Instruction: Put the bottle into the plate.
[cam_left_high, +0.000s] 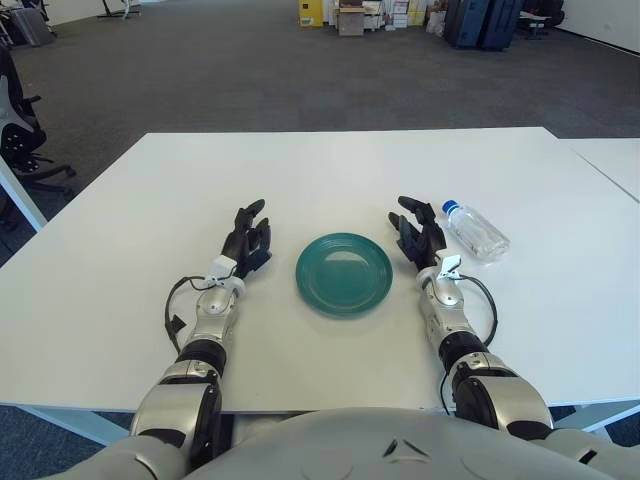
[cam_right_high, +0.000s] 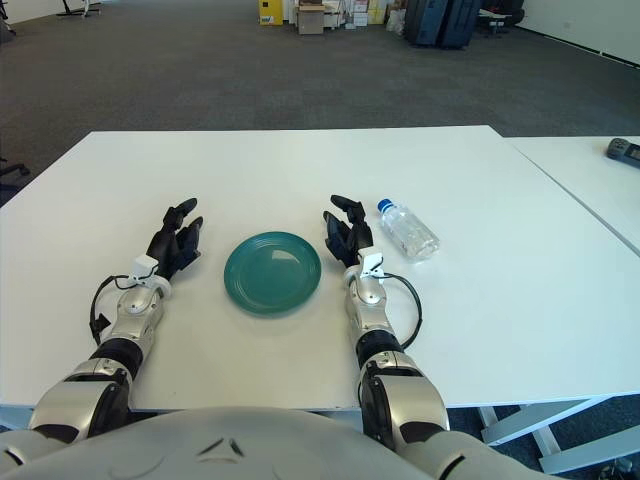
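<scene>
Right eye view shows a small dark object (cam_right_high: 623, 150) on the neighbouring white table at the far right edge, which the left eye view does not show; the left eye view shows instead a black office chair (cam_left_high: 18, 130) at the left edge, beside the table (cam_left_high: 330, 170). Both views show the same scene on the white table. A green plate (cam_left_high: 343, 272) lies between the two arms, and nothing is on it. The bottle (cam_left_high: 475, 230), clear with a blue cap, lies on its side to the right of the plate, with the cap pointing away from the robot and a little to the left. The right robot hand (cam_left_high: 418, 233) is between the plate and the bottle, just beside the bottle but not touching it; its fingers are loosely spread and hold nothing. The left robot hand (cam_left_high: 248, 238) shows to the left of the plate, near its rim, also with fingers relaxed and empty.
</scene>
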